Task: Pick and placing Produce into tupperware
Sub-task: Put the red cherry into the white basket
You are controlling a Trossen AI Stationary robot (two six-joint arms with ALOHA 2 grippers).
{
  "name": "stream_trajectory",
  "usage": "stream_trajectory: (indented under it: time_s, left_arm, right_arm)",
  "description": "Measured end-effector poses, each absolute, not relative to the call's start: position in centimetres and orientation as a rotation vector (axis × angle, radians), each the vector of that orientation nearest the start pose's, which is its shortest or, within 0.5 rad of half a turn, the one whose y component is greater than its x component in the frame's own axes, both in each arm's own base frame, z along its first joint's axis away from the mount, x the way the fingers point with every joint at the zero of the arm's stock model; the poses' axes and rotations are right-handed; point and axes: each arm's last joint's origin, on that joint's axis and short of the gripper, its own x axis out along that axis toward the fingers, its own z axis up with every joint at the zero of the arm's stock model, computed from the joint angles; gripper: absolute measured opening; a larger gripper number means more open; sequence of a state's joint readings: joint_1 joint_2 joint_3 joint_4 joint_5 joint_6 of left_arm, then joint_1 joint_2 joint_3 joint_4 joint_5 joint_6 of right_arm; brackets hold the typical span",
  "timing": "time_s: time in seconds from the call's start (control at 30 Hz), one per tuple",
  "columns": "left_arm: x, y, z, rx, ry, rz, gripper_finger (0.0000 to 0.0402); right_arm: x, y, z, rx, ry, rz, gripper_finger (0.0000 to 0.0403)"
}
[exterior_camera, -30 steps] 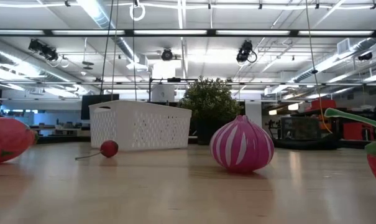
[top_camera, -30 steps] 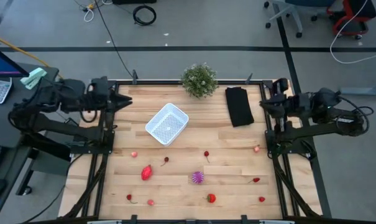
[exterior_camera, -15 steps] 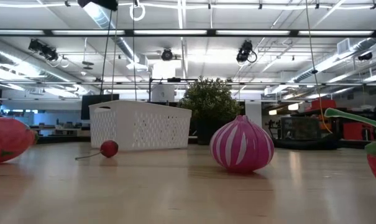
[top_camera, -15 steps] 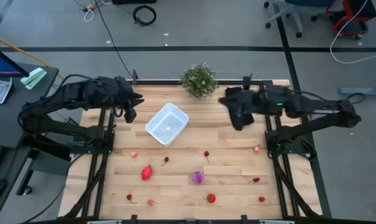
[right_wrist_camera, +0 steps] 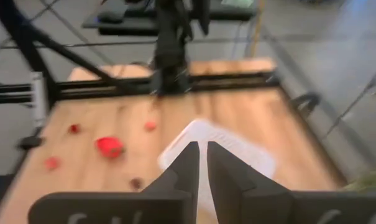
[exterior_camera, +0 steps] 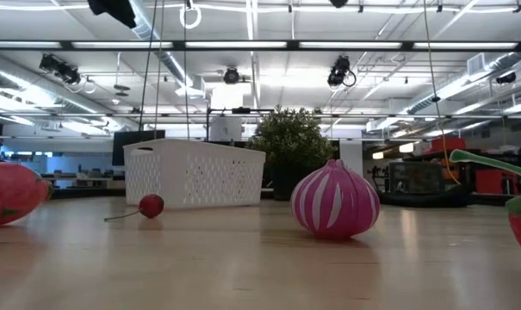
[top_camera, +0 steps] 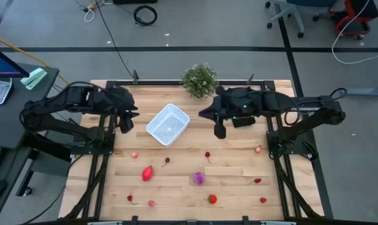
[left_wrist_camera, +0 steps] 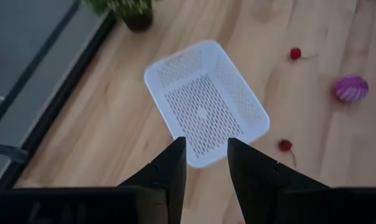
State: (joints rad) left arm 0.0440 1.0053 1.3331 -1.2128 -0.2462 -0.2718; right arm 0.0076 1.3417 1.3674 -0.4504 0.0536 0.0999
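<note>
Tupperware [top_camera: 168,124] sits tilted on the far half of the wooden desk [top_camera: 232,181], white and perforated, with nothing inside it that the overhead view shows. Behind it, at the desk's far edge, stands a green potted plant [top_camera: 200,80]; a black folded cloth lies at the far right, mostly covered by the right arm in the high view.

All the produce lies on the near half of the desk, well apart from the container. A large red piece [top_camera: 147,173] lies toward the near left, with a cherry-like one [top_camera: 166,161] just beyond it, nearest the container. A spiky purple piece [top_camera: 198,178] is near the middle (in the low view it shows as a pink-striped bulb [exterior_camera: 335,200]). Another small red piece [top_camera: 207,154] lies beyond it, a strawberry-like one [top_camera: 212,199] at the near edge, and further small red and pinkish pieces are scattered toward both sides.

The left gripper [top_camera: 125,122] hangs above the desk just left of the tupperware; its wrist view looks down on the container [left_wrist_camera: 204,99] between jaws parted by a moderate gap, holding nothing. The right gripper [top_camera: 219,129] hangs above the desk to the right of the tupperware, jaws narrowed to a thin slit and empty. Nothing stands between either gripper and the produce below.
</note>
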Motion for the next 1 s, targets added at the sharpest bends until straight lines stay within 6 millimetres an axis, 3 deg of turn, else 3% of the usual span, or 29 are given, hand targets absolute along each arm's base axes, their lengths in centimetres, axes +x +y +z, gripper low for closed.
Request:
stream_trajectory:
  time_s: [0.13, 0.4, 0.67, 0.77, 1.0]
  left_arm:
    - [14.8, 0.7, 38.5, -0.196, 0.88, 0.381, 0.0119]
    - [14.8, -0.5, 38.4, -0.228, 0.885, 0.344, 0.0106]
    - [14.5, -1.7, 38.2, -0.225, 0.919, 0.294, 0.0105]
    - [14.4, -2.0, 38.2, -0.215, 0.921, 0.274, 0.0105]
    - [14.4, -2.2, 38.2, -0.208, 0.922, 0.259, 0.0103]
  right_arm:
    - [29.2, 0.3, 37.6, 0.198, 0.524, -0.05, 0.0056]
    - [30.2, 1.1, 32.7, 0.335, 0.885, -0.131, 0.0121]
    - [31.8, 5.2, 24.2, 0.323, 1.157, -0.213, 0.0155]
    - [32.0, 6.2, 22.3, 0.325, 1.203, -0.273, 0.0156]
    - [33.5, 7.3, 20.0, 0.357, 1.167, -0.337, 0.0154]
